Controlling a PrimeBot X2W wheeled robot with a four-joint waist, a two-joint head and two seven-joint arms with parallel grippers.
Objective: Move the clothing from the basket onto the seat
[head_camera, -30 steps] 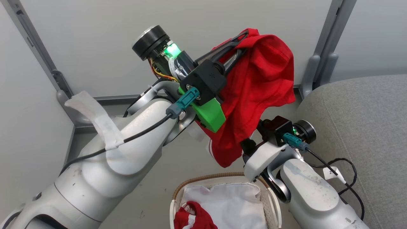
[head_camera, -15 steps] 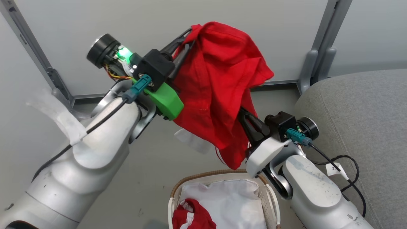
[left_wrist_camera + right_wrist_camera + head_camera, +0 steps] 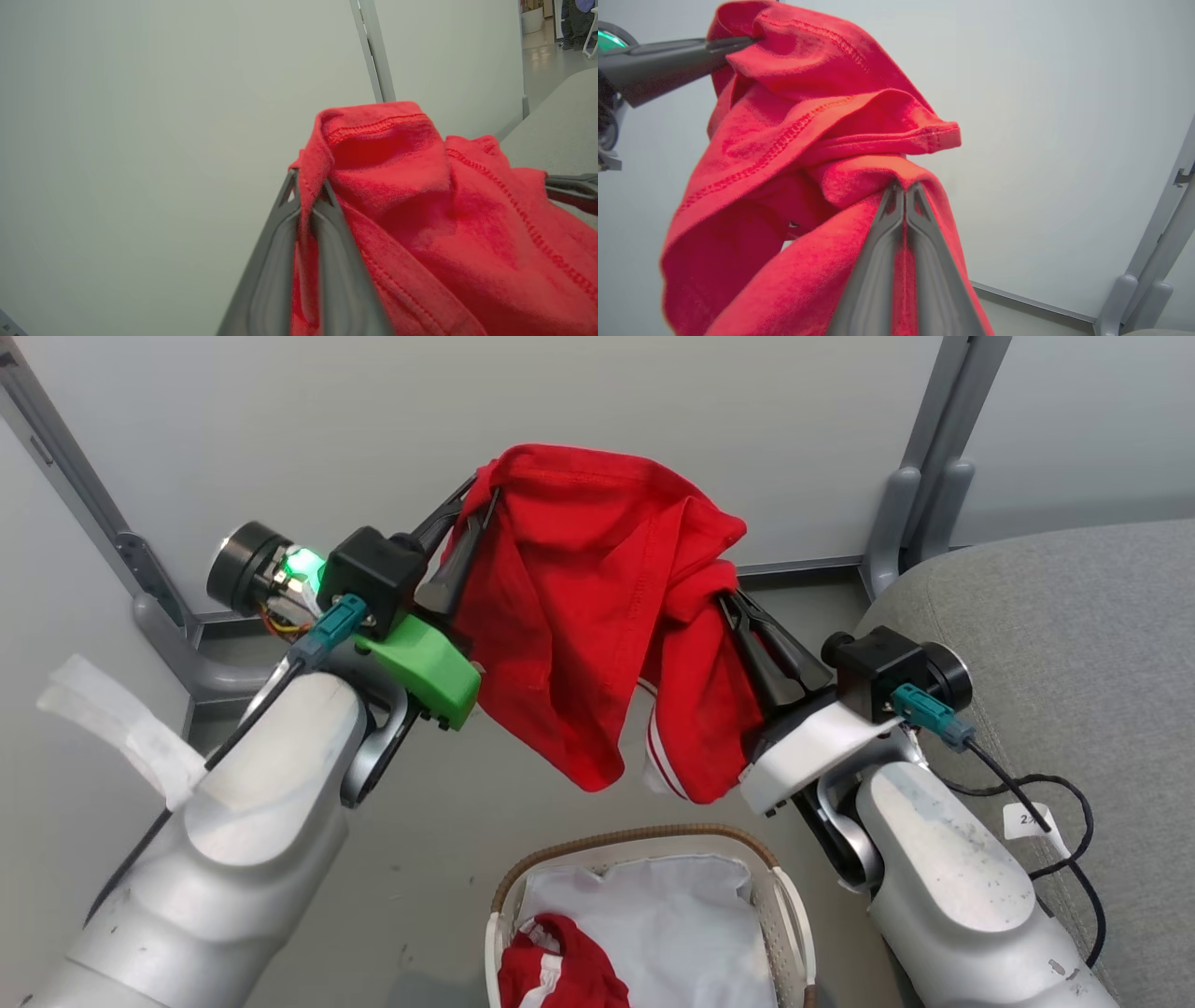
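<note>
**A:** How are the hands found to be set?

**B:** The left hand (image 3: 478,495) is seen pinched shut on a stitched hem of the bright red soft fabric garment (image 3: 579,616). The right hand (image 3: 730,599) is closed as well, on a bunched fold of the same garment. The garment is held slung between them, in the air above the small oval white perforated plastic basket with a brown woven rim (image 3: 644,835).

**A:** How may it be expected to handle?

**B:** It is judged light and limp, since it sags and creases under its own weight, with nothing stiff or fragile about it. A hem or a thick fold is best taken, as a single thin layer could slip from narrow fingers. The loose end with white stripe trim hangs lowest, toward the basket, and could be dragged or caught on the way to the large grey fabric-upholstered seat (image 3: 1055,644), to the right of the basket.

**A:** What cannot be made out?

**B:** A second red garment (image 3: 551,971) is seen inside the basket on the white cloth liner (image 3: 672,924), cut off by the lower edge of the head view. Whether more lies under it cannot be told. How much fabric is caught in each hand is hidden by folds.
</note>
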